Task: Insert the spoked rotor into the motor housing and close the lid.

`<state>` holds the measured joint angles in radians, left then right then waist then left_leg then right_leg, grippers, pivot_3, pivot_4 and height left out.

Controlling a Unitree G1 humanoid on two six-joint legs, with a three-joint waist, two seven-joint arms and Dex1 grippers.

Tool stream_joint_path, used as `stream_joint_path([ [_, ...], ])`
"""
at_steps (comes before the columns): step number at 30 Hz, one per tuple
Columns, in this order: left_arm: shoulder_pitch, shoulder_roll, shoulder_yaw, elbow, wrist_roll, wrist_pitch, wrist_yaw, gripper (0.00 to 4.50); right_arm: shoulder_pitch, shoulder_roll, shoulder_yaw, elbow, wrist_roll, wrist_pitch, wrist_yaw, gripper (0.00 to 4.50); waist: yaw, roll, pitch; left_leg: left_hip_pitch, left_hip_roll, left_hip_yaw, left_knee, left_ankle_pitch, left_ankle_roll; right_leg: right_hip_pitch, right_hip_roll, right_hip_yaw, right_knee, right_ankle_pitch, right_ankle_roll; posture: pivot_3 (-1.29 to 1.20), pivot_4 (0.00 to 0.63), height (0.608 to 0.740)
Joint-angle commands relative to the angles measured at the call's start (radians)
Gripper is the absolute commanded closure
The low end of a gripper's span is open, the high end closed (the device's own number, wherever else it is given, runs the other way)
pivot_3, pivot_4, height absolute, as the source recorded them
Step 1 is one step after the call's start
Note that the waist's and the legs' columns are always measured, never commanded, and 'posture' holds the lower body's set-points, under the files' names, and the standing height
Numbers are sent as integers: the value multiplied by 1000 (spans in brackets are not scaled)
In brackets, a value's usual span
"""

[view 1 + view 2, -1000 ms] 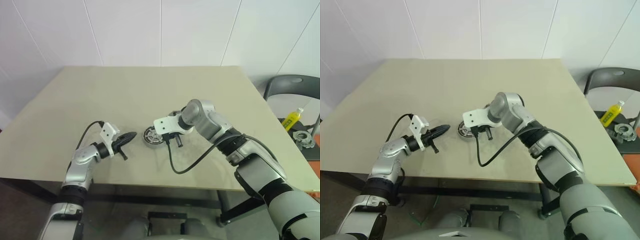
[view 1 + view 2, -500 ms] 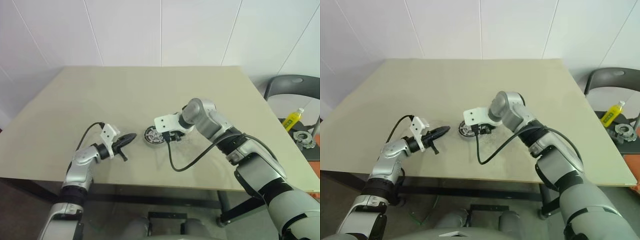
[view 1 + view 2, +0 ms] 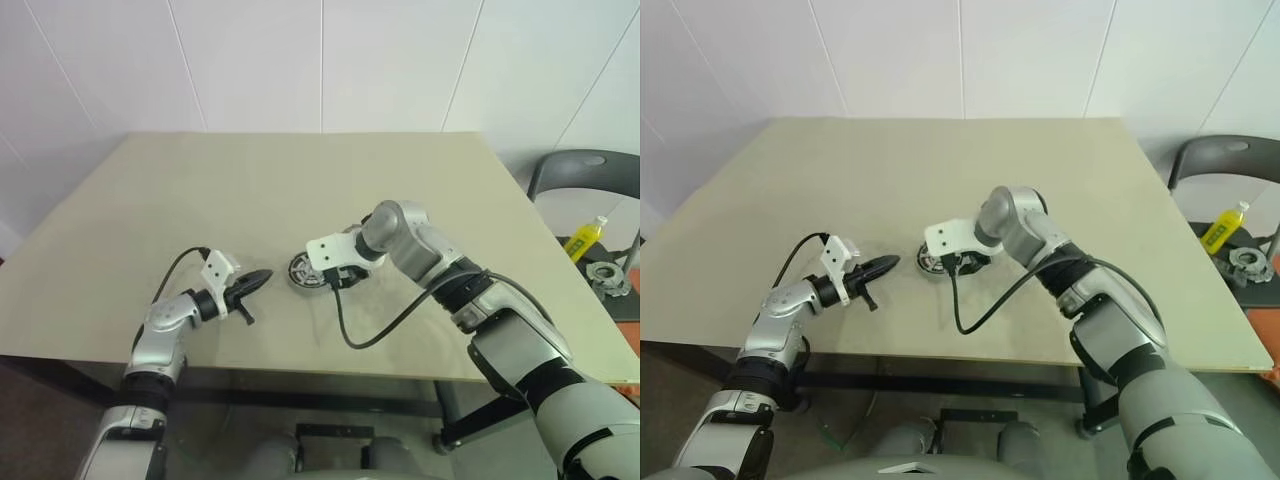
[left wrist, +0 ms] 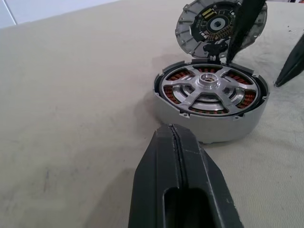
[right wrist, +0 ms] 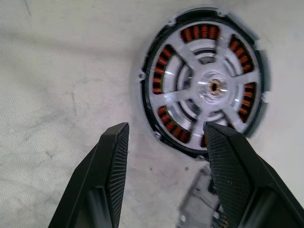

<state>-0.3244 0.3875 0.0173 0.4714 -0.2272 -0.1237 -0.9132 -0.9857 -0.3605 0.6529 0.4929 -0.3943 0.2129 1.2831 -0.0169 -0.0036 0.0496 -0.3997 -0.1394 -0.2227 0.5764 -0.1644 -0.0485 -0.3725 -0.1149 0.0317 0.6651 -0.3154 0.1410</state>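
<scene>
The beige table [image 3: 300, 180], matte and faintly scuffed, takes up the middle of the head views, and near its lower centre sits the motor housing [image 4: 209, 121], a low round pale-metal can. My right arm reaches in from the right, bent over it. The spoked rotor [image 4: 208, 88] already lies seated inside, bright machined silver arms radiating from a small hub, with copper-orange windings showing between them. To the right of it the lid [image 4: 219, 26] stands propped upright, a round grey disc with a dark circuit face. My right gripper [image 5: 164, 137] points steeply down with its ribbed black fingers [image 5: 114, 161] spread apart and holding nothing, one tip against the lid. My left gripper [image 4: 176, 142] waits just left of the housing, pinched shut and empty. As I judge it, closing is what remains: I should tip the lid leftward gently, keep its edge lined up with the rim, then press flat.
</scene>
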Motion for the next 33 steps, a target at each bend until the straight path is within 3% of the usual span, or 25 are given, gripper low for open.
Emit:
stream_joint_path([
  [1, -24, 3, 5, -7, 0, -17, 0, 4500, -2, 16, 0, -19, -11, -18, -18, 2469, 0, 0, 0, 0, 0, 0, 0, 0, 0, 0, 0, 0, 0, 0, 0, 0, 0, 740],
  [6, -27, 5, 4, -3, 2, -17, 2, 4500, 15, 21, 7, -1, -24, -38, -33, 4103, -3, -1, -1, 2, 0, 0, 0, 0, 0, 2, 0, 0, 0, 0, 0, 0, 0, 740],
  [8, -28, 7, 5, -2, 4, -18, 4, 4500, 14, 28, 1, 9, -28, -36, -49, 4420, -1, -1, -1, 3, 1, 0, 0, 0, 0, 2, 1, 0, 1, 0, 0, 0, 0, 740],
  [17, -34, 8, 0, 15, 10, -25, 5, 4500, -28, 32, -10, 68, -43, -51, -71, 4424, -2, -1, -1, 6, 1, -1, 0, 0, 0, 5, 1, 0, 1, -2, -2, 0, 0, 740],
  [25, -46, 3, -4, 34, 15, -36, -1, 4500, -30, -31, -18, -121, 12, 92, 156, 4424, 6, 0, -1, 2, 0, -1, 0, 0, 0, 2, 1, 0, 0, 0, -1, 0, 0, 740],
  [33, -47, 1, 2, 9, 2, -48, -21, 4500, 1, -120, 13, -265, 8, 137, 273, 4424, 2, -1, -1, -6, 0, 0, 0, 1, 2, -6, 0, 0, 0, 0, 0, 0, 0, 740],
])
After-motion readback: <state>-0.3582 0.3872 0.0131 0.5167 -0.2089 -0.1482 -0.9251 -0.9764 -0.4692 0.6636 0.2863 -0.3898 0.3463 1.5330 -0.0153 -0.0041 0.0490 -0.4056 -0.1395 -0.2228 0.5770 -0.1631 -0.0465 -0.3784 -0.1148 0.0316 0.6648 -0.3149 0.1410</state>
